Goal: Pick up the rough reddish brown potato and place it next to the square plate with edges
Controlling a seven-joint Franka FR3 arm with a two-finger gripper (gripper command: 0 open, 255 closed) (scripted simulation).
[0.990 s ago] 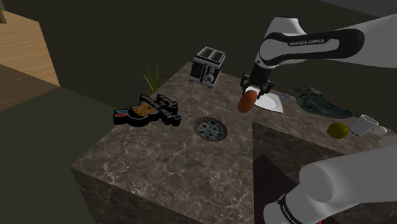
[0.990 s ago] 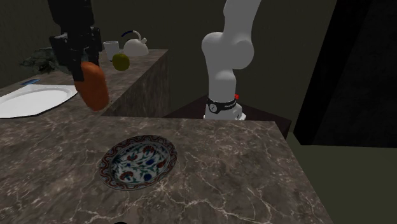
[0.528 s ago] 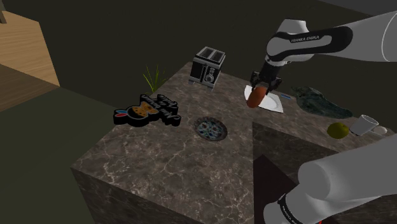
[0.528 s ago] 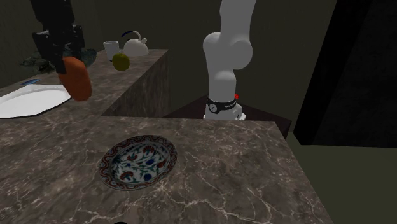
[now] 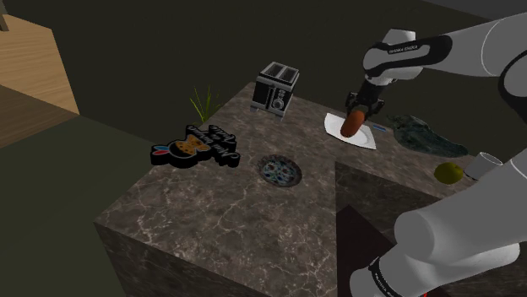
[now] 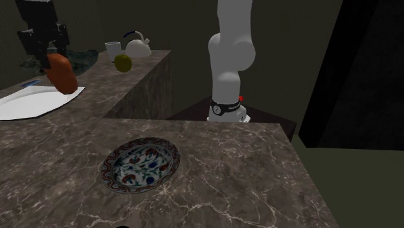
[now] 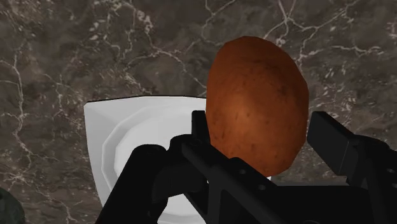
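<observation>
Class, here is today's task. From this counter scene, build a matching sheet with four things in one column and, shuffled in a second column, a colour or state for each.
Things:
1. potato
2. square plate
3. bowl
4. toaster

Colours or states:
a. white, lying flat on the counter
b. dark box with slots on top
c. reddish brown, clasped in the gripper
d. blue and red pattern inside

Pairs: 1-c, 2-a, 3-d, 4-b
</observation>
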